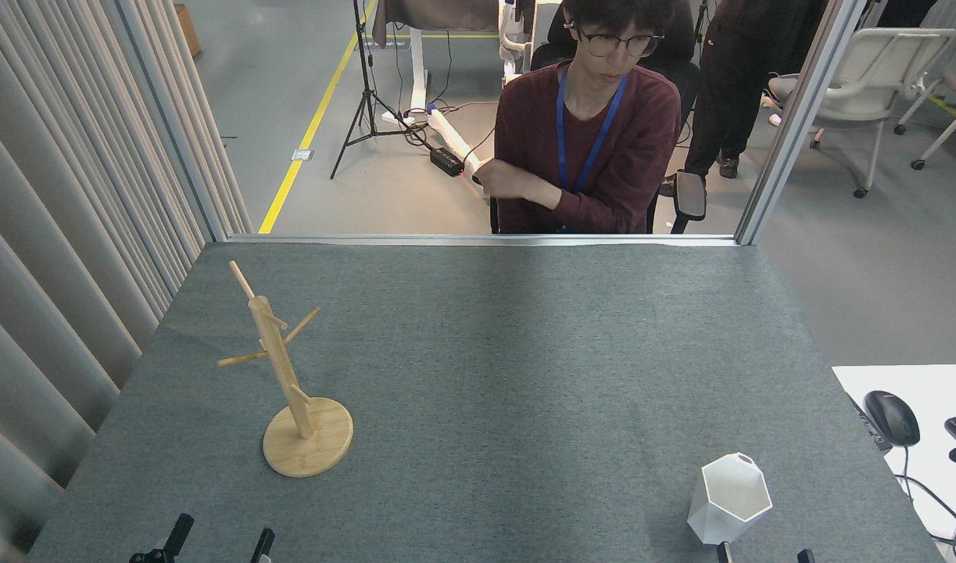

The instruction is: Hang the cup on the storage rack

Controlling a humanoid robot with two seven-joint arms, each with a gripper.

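The white faceted cup [728, 498] stands upright near the table's front right, its hexagonal rim open to the top. The bamboo storage rack [278, 356] stands on its round base [321, 446] at the left, with thin pegs angling up from the post and nothing hung on them. Only the two dark fingertips of my left gripper [224, 533] show at the bottom edge, spread apart and empty, in front of the rack. My right gripper [763, 555] also shows just two separated tips, directly below the cup and not touching it.
The grey felt table [509, 367] spans the view. A person [595, 133] sits behind its far edge with arms drawn back. A curtain [63, 258] lines the left side. A white desk [927, 453] with a mouse [892, 418] adjoins at the right.
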